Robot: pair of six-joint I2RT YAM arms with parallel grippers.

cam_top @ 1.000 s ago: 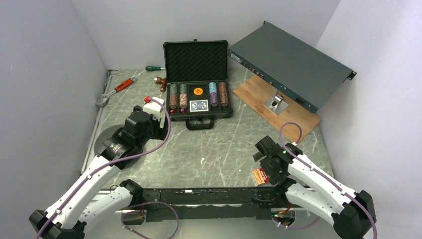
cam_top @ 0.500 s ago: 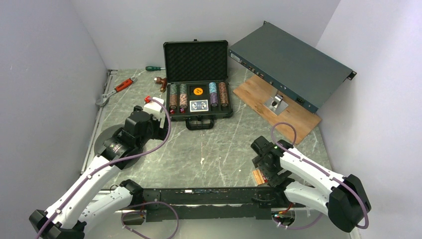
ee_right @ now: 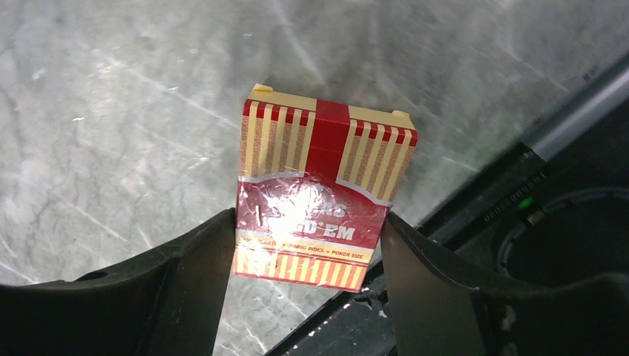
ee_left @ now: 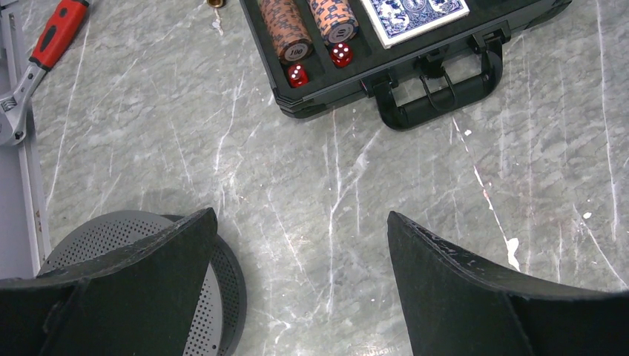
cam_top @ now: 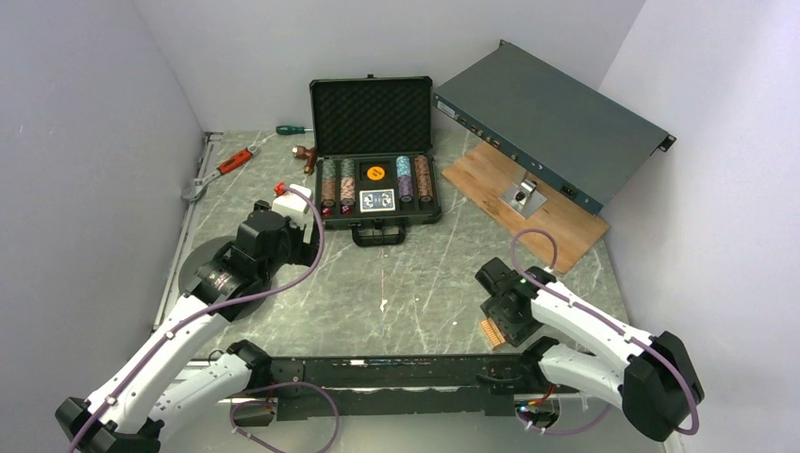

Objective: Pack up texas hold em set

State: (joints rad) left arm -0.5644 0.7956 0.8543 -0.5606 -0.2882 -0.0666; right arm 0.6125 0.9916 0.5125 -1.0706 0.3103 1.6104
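The black case [cam_top: 379, 233] lies open at the table's back, its foam lid [cam_top: 371, 115] upright. Inside are striped chip stacks [cam_top: 328, 189], a blue card deck [cam_top: 375, 199] and red dice [ee_left: 297, 74]. A red card deck [ee_right: 319, 185] lies at the near right, by the table's front edge [cam_top: 489, 333]. My right gripper [ee_right: 308, 219] stands over it, both fingers pressed against its long sides. My left gripper [ee_left: 300, 222] hangs open over bare table, in front of the case's left corner and handle [ee_left: 438, 96].
A long grey-green rack box [cam_top: 552, 123] leans at the back right over a wooden board [cam_top: 486, 175] with a metal bracket [cam_top: 522, 196]. A red-handled wrench [cam_top: 222, 168], a screwdriver [cam_top: 292, 129] and a perforated round disc [ee_left: 148, 297] lie on the left. A black rail [cam_top: 377, 363] borders the front.
My right arm has shifted slightly over the red deck, and its jaws have closed in onto the deck's sides. The left arm has not moved.
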